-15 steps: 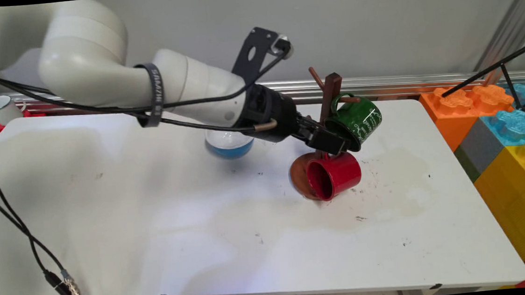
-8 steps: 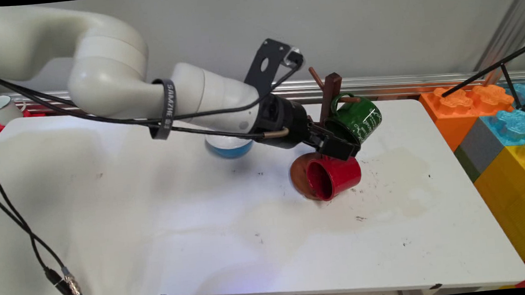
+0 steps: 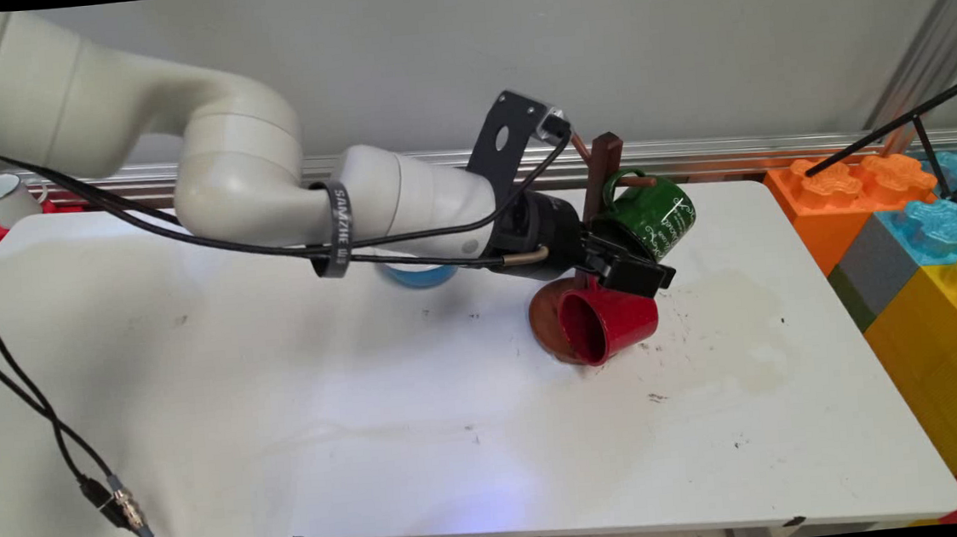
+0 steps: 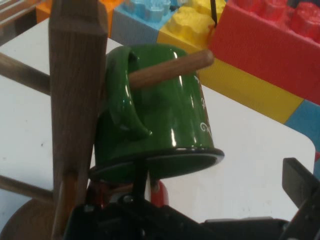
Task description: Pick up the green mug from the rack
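The end effector's two fingers are spread open and empty, nosing under the glossy, slippery-looking green mug [image 3: 650,219] hanging at twelve o'clock above the red mug [image 3: 611,319].

A mug rack [image 3: 601,175] stands toward the counter's [image 3: 285,420] far right, its base [image 3: 544,321] on the surface. One mug [image 3: 654,219] hangs by its handle on a right-hand peg [image 4: 167,71], mouth tilted down (in the hand view it sits just right of the post [image 4: 75,100]). A second mug [image 3: 609,321] hangs by its handle on a lower peg, below the first. The gripper [image 3: 646,277] sits between the two mugs, just above the lower one. A bowl [image 3: 419,273] lies left of the rack, behind the arm. Big blocks [image 3: 921,242] stand beyond the counter's right edge.
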### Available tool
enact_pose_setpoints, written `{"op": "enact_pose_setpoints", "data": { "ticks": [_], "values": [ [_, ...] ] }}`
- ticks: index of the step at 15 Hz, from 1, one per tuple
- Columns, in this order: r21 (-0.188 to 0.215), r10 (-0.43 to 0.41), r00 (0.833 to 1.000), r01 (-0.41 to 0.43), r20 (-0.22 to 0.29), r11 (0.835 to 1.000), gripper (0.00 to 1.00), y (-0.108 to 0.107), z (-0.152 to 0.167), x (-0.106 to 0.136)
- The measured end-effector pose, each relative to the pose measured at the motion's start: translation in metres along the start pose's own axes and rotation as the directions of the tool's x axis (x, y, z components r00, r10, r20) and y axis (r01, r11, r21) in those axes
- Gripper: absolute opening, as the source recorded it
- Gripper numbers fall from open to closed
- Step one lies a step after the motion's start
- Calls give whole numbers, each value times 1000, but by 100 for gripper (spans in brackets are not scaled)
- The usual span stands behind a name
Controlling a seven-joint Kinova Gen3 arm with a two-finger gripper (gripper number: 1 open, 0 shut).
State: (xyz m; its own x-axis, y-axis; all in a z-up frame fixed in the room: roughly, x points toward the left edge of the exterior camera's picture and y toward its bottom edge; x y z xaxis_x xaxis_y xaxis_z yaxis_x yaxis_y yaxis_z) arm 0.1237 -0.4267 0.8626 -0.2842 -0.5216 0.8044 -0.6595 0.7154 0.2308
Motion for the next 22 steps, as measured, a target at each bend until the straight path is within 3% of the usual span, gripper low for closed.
{"op": "enact_pose_setpoints", "data": {
  "ticks": [13, 22],
  "values": [
    [-19, -33, 997, 31, -67, 999, 100, 4, 15, -19],
    [-17, -82, 987, 80, -140, 997, 100, 5, 25, -23]
  ]
}}
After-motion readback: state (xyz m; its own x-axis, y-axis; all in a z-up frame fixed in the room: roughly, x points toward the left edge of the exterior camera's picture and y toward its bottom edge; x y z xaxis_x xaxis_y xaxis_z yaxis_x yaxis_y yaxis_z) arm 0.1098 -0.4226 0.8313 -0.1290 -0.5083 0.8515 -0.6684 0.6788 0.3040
